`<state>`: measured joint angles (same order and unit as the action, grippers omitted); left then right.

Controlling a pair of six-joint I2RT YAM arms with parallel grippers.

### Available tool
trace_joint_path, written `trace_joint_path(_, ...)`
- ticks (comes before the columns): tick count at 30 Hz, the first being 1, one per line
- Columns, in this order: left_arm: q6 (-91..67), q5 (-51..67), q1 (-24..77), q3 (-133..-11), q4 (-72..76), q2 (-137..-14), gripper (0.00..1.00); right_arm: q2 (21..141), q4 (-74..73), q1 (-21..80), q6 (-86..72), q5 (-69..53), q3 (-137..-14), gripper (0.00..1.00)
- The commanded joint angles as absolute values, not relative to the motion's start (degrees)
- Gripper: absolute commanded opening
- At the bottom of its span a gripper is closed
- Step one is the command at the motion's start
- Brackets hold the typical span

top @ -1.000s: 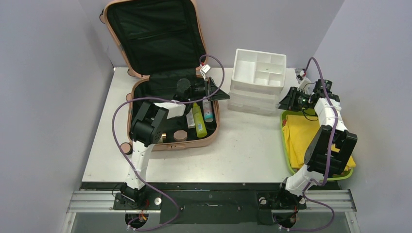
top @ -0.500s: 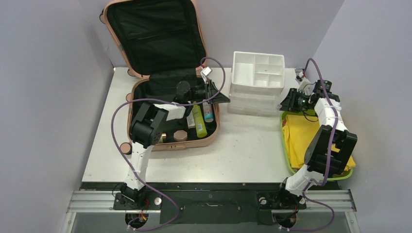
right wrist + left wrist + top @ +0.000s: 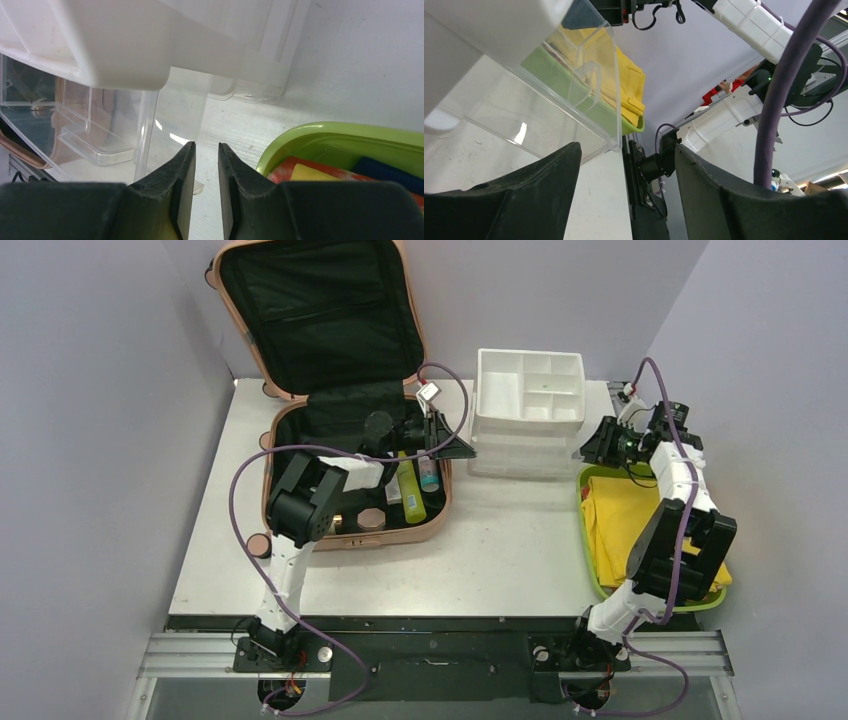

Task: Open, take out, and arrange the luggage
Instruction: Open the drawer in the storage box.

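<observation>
**Now both grippers sit at the drawer organiser, beside the open case**

Up at the far left of the white table [image 3: 500,550] lies the luggage [image 3: 320,320], a salmon-pink hard-shell suitcase. Its black-lined lid stands open against the back wall, and its base rests flat on the table. A lime-green bottle [image 3: 409,490] and a smaller teal bottle [image 3: 428,473] lie side by side in the base, among other small items.

The left gripper [image 3: 626,150] reaches over the suitcase's right edge towards the white compartmented organiser with clear plastic drawers [image 3: 527,418]. Its fingers stand well apart with nothing between them.

The right gripper [image 3: 204,147] is at the organiser's other side, above the far end of the lime-green plastic tray [image 3: 300,137], which holds a folded yellow cloth [image 3: 615,525]. Its fingers are nearly together, leaving a slim slit. Clear drawer plastic shows through that slit, and I cannot tell whether the fingers pinch it.
</observation>
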<state>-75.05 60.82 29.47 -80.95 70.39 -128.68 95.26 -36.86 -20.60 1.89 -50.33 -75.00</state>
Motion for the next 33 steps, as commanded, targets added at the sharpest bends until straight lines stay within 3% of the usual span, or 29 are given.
trace_joint_path(1, -76.11, 63.11, 30.06, -80.60, 75.96, -123.18, 0.65, 88.89, -35.42, -21.09, 4.42, -48.71, -76.98, 0.21)
trace_joint_path(7, -75.65, 62.26, 28.39, -81.25, 75.53, -122.31, 0.81, 83.14, -41.31, -22.63, 17.10, -43.91, -80.64, 0.38)
trace_joint_path(12, -68.91, 60.10, 25.48, -86.03, 67.80, -121.85, 0.85, 76.23, -46.31, -22.57, 35.01, -42.66, -80.79, 0.53)
trace_joint_path(16, -66.37, 58.43, 24.30, -90.08, 62.51, -122.65, 0.85, 72.23, -60.84, -18.83, 57.28, -45.95, -84.00, 0.66)
trace_joint_path(25, -63.24, 58.41, 23.81, -89.15, 58.52, -121.04, 0.85, 77.03, -68.55, 2.75, 69.25, -40.81, -87.68, 0.69)
trace_joint_path(33, -49.44, 58.46, 20.07, -81.90, 44.13, -111.63, 0.85, 89.10, -70.02, 10.34, 67.73, -34.24, -95.77, 0.68)
